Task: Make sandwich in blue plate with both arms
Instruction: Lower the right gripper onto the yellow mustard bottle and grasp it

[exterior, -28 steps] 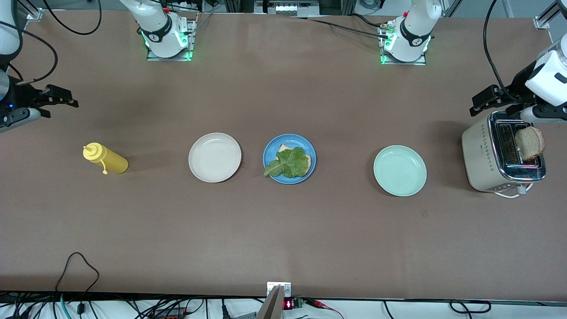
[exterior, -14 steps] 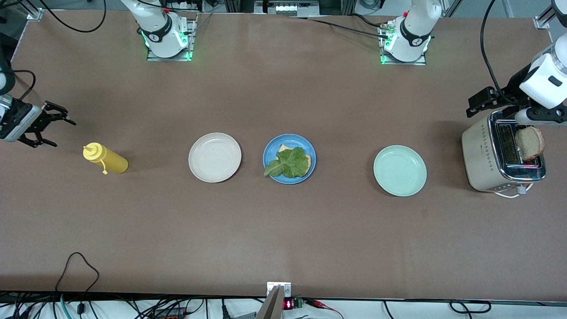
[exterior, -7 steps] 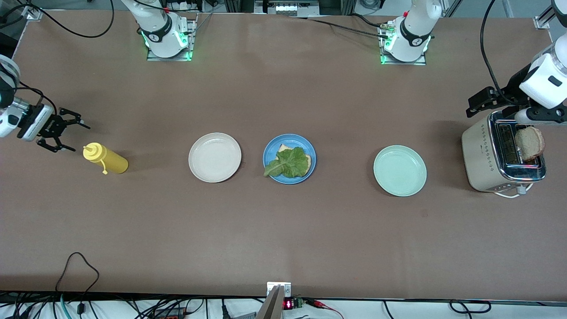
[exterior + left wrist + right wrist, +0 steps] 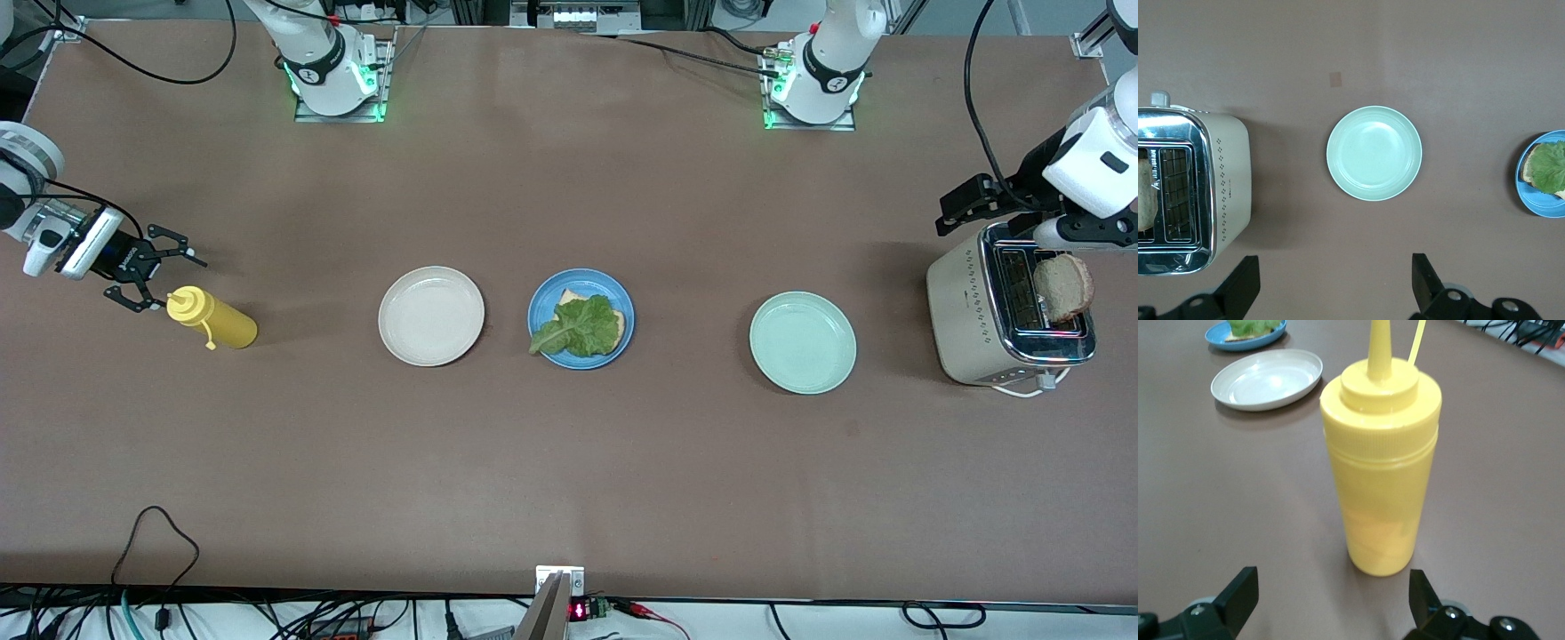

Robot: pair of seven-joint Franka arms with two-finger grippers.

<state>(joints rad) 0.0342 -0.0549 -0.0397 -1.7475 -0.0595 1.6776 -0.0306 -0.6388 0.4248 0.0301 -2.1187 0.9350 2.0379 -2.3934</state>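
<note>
Reaching for the yellow bottle (image 4: 213, 319) at its end of the table, the right gripper (image 4: 158, 269) was wide open and empty. Next it needed to close around it. The left gripper (image 4: 965, 203) waited open over the toaster (image 4: 973, 329). The blue plate (image 4: 544, 302) held toast (image 4: 618, 320) and lettuce (image 4: 578, 327) mid-table. Only the front view showed 1 slice (image 4: 1062, 286) in the toaster clearly.

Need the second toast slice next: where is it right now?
The toast slice stands in the toaster at the left arm's end of the table, beside the mint-green plate, with the open left gripper over the toaster.

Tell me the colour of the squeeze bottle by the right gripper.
Yellow; the squeeze bottle shows best in the right wrist view.
</note>
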